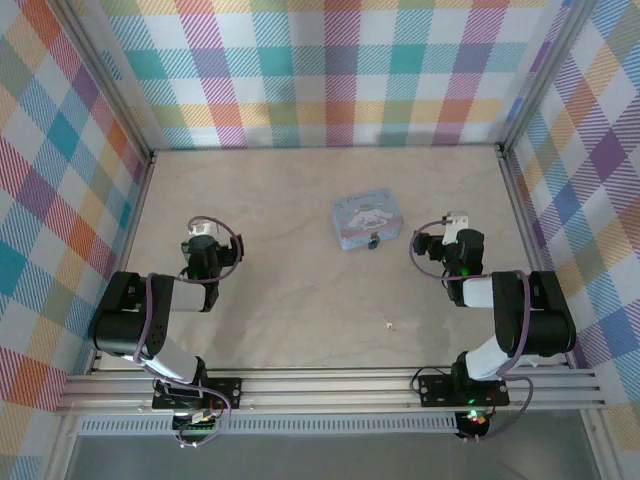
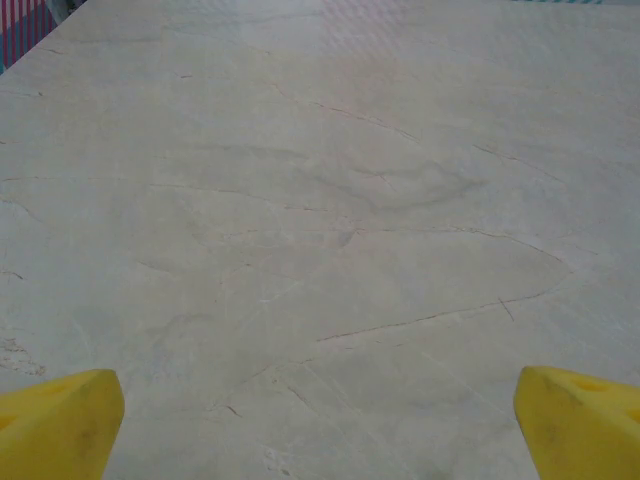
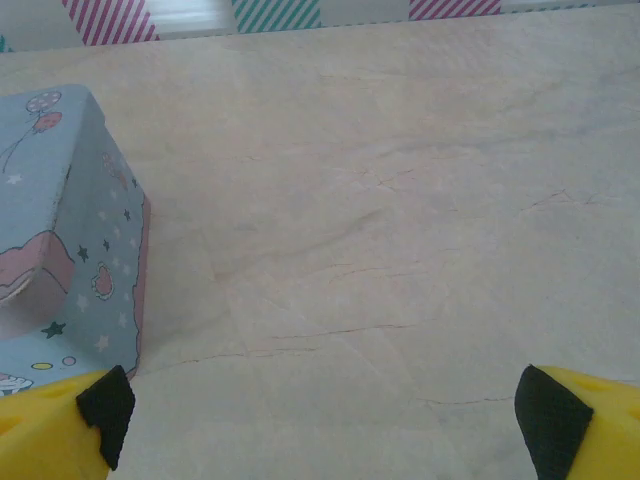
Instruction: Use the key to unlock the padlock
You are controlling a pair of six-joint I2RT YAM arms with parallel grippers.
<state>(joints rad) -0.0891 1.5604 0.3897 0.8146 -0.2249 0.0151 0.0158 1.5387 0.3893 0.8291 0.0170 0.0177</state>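
The tiny dark blue-teal padlock (image 1: 373,241) hangs at the front edge of the light-blue cartoon tin (image 1: 368,221) in the middle of the table. The key (image 1: 388,323), a very small pale speck, lies alone on the table nearer the arms, right of centre. My left gripper (image 1: 204,233) rests at the left, far from both, with its yellow fingers (image 2: 60,420) spread wide over bare table. At the right, beside the tin, my right gripper (image 1: 452,228) also stands open, nothing between its fingers (image 3: 60,430). The tin's side (image 3: 70,230) fills the left of the right wrist view.
Checked cloth walls (image 1: 330,70) on aluminium posts close in the table at the back and both sides. An aluminium rail (image 1: 330,385) carrying both arm bases runs along the near edge. Bare marbled tabletop (image 1: 290,290) lies between the arms.
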